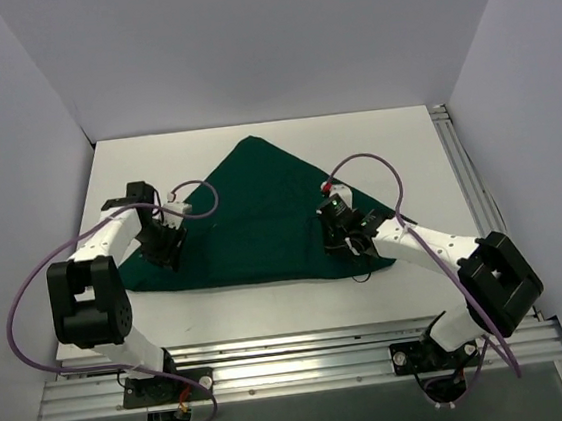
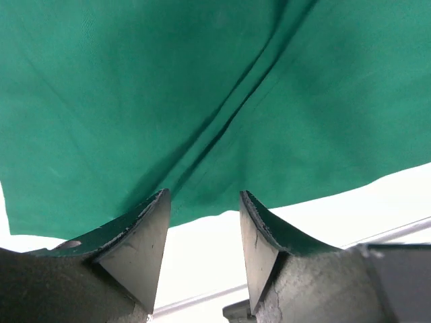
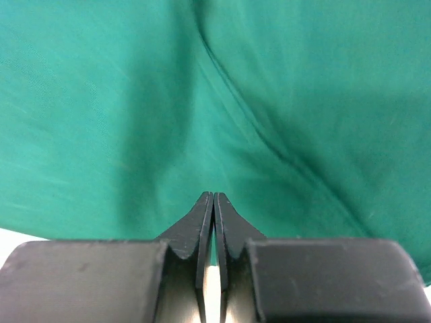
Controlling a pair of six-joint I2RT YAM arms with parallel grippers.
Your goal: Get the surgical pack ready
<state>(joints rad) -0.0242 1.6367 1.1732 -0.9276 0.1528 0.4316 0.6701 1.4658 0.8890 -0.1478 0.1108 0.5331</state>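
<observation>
Drape (image 1: 261, 213) lying as a flat triangle mid-table (image 1: 394, 138), apex toward far edge, bare margin all round; left gripper (image 2: 204, 195) at near-left hem, fingers apart, holding nothing; right gripper (image 3: 213, 195) over right part, fingers pressed together, cloth pinch not discernible.

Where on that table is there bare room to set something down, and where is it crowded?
Bare white table shows in both far corners beside the green drape's peak, and in a strip between its near edge and the rail. Crowded: the drape's left and right corners, where the left gripper and right gripper sit.
</observation>
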